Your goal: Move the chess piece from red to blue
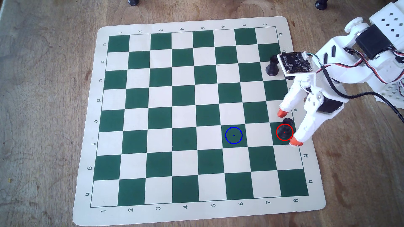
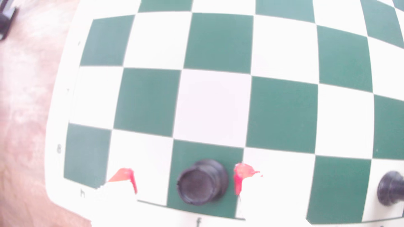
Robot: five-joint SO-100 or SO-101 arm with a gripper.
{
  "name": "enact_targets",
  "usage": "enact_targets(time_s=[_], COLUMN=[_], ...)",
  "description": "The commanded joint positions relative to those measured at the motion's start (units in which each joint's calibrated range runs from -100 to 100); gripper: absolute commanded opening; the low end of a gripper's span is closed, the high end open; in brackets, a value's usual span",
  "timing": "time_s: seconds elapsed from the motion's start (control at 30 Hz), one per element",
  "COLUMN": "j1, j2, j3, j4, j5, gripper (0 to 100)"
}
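Observation:
The black rook (image 1: 284, 128) stands upright on the green square at the board's right edge, its base inside the red circle (image 1: 276, 134). The blue circle (image 1: 226, 138) marks an empty green square two squares to the left in the overhead view. My gripper (image 1: 289, 127) is open, its orange-tipped white fingers on either side of the rook with gaps on both sides. In the wrist view the rook (image 2: 202, 182) sits between the two orange fingertips (image 2: 240, 176), touching neither; the gripper (image 2: 185, 181) is low over the board.
A second black rook (image 1: 272, 66) stands near the board's upper right edge, partly behind the wrist camera board, and shows at the wrist view's right edge (image 2: 391, 192). Two dark pieces (image 1: 133, 2) stand off the green-and-cream mat (image 1: 87, 131) on the wooden table.

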Motion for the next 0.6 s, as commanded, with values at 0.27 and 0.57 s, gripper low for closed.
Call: enact_targets(time_s=[0.27, 0.57], j1=[-0.4, -1.1], j2=[-0.2, -0.2], j3=[-3.6, -2.2], j4=[0.8, 1.9], j5=[0.0, 0.5], gripper=[23, 21])
